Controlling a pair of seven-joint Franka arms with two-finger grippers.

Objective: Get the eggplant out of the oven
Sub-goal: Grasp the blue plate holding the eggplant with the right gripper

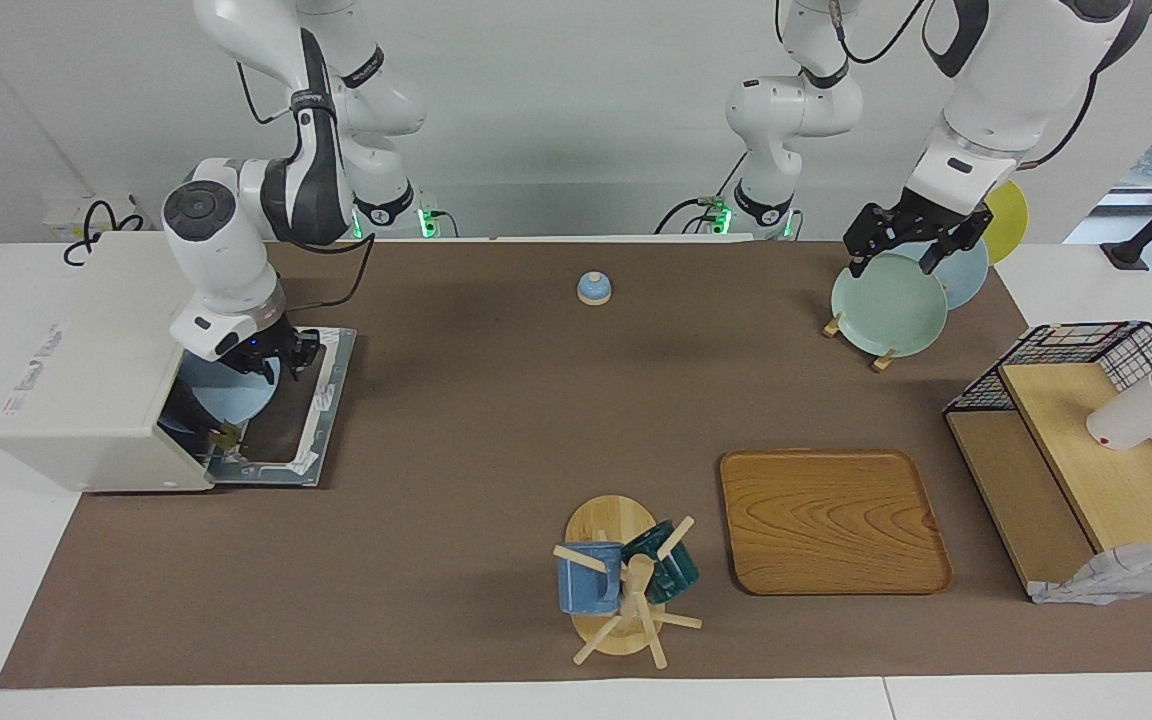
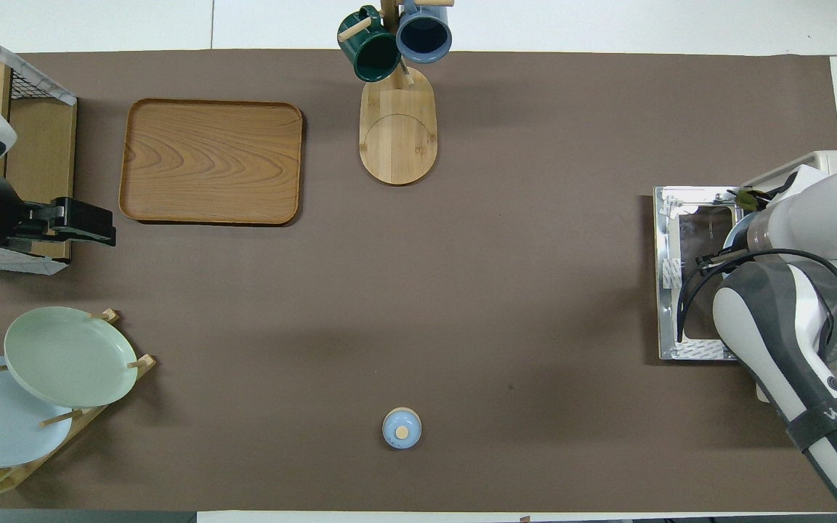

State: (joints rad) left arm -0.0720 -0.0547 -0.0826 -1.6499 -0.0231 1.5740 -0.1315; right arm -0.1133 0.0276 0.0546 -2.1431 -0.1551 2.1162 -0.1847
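Clearly the boxy cream-white toaster oven (image 1: 86, 390) has its glass door (image 1: 286, 420) dropped flat so the right gripper (image 1: 271, 365) can hover at the mouth over a pale blue plate (image 1: 226, 395); whether its fingers are parted I cannot tell. Only the slim dark eggplant's (image 1: 221, 437) stem end shows, inside the opening. The left gripper (image 1: 901, 240) waits by the shelf's edge, fingers spread.

We see a wooden tray (image 1: 833, 521) at lower right of the facing view; beside it a mug tree (image 1: 621, 590) at bottom centre carries a blue mug (image 1: 588, 578) and a dark green mug (image 1: 669, 563); a small blue lid (image 1: 593, 288) with a wooden knob sits at upper centre; a plate rack (image 1: 876, 358) at upper right holds green (image 1: 886, 305), pale blue (image 1: 969, 277) and yellow (image 1: 1011, 215) plates; a wire-and-wood shelf (image 1: 1086, 470) at the right edge bears a white cup (image 1: 1141, 410) lying on its side.
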